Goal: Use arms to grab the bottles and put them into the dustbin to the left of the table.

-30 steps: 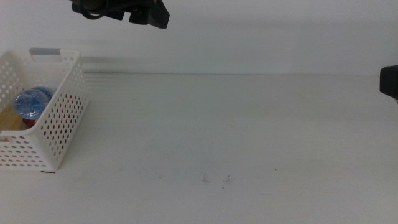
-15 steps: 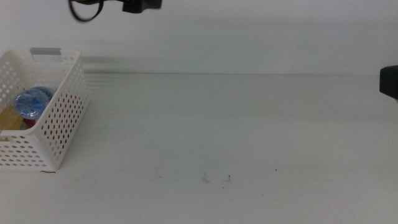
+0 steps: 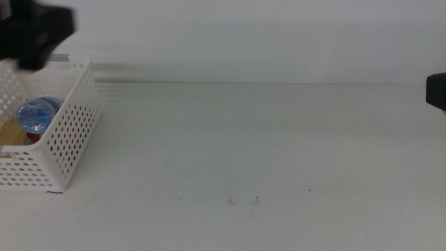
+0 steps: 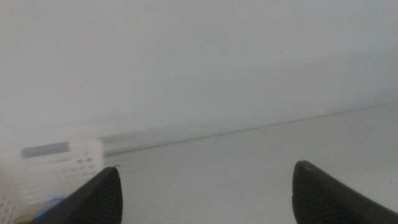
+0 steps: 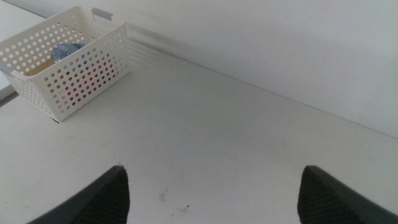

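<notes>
Left pincer spread wide, empty, above perforated white dustbin at 9 o'clock, holding blue-capped bottle; right pincer spread, empty.

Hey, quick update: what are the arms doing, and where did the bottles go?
Left gripper open, empty, above the dustbin. Right gripper open, empty, waiting at table's right. Water bottle in the dustbin. Nothing in the way.
</notes>
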### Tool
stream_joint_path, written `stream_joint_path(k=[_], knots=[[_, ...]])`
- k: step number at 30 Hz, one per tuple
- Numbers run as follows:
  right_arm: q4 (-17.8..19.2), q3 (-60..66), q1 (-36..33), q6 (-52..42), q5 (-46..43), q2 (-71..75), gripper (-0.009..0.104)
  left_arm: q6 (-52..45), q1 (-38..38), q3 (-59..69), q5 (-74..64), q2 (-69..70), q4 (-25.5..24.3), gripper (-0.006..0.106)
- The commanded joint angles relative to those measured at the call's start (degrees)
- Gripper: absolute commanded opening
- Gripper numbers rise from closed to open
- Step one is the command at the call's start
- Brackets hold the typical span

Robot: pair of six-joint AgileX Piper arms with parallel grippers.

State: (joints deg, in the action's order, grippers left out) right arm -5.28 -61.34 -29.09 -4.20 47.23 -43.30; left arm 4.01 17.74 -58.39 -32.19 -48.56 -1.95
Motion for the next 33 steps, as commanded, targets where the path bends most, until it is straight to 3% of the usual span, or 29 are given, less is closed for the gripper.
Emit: stream_joint_path(k=[1, 15, 21, 33], knots=[[0.2, -0.4, 0.6, -0.1, -0.5, 0.1, 0.09, 0.8, -1.3, 3.3, 0.8, 4.2, -0.4, 0.094], [0.2, -0.4, 0.6, -0.1, -0.5, 0.1, 0.09, 0.2, -4.5, 7.7, 0.3, 11.2, 1.0, 0.094], [0.2, -0.4, 0.6, -0.1, -0.5, 0.1, 0.09, -9.6, -4.5, 7.7, 0.3, 11.2, 0.2, 0.094], [0.2, -0.4, 0.6, -0.1, -0.5, 0.1, 0.09, -10.0, -4.5, 7.7, 0.3, 11.2, -0.6, 0.094]])
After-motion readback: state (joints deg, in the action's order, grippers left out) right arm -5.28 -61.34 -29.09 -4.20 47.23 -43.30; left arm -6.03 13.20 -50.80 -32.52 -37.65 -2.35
